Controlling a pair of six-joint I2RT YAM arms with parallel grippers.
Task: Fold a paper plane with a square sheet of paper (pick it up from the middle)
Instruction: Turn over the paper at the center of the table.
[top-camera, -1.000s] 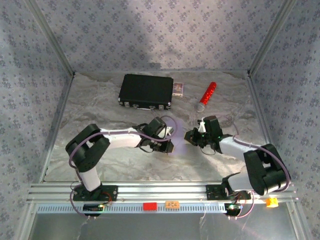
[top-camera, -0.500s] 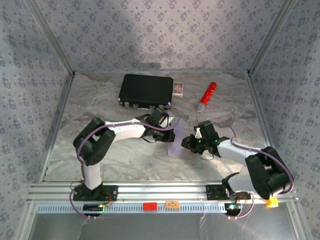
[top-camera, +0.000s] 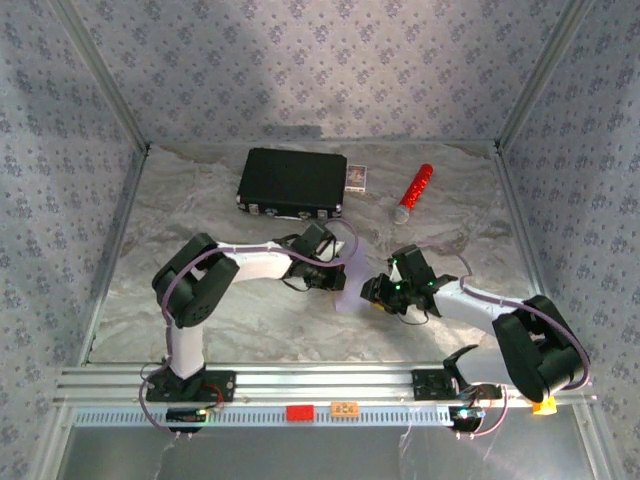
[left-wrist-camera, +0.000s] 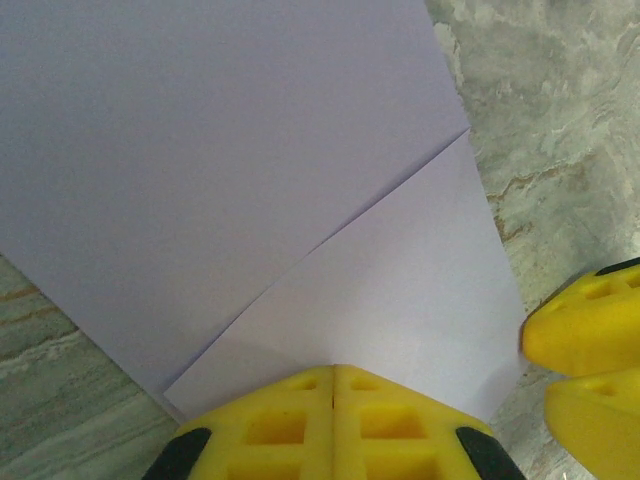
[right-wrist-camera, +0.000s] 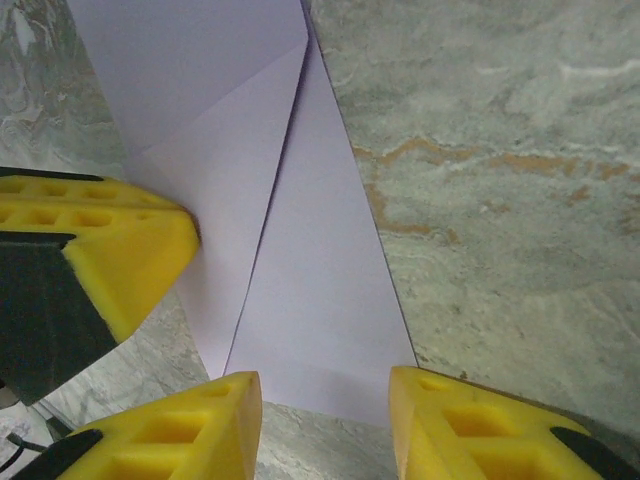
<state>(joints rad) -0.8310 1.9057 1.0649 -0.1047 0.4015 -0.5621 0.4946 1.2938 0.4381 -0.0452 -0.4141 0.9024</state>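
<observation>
Across the upper left of the left wrist view, flat on the marbled counter: square sheet of paper, pale lilac, one corner flap folded over along a diagonal crease. Left jaws shut on its near edge; right jaws part open, astride the lower edge, gripping nothing. Likely risks: flap springing up once unpressed, or thin sheet sliding and skewing the crease under a one-sided pinch.

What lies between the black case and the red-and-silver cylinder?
A small card box, beside the black case; bare table then runs to the cylinder. The top view shows it.
</observation>
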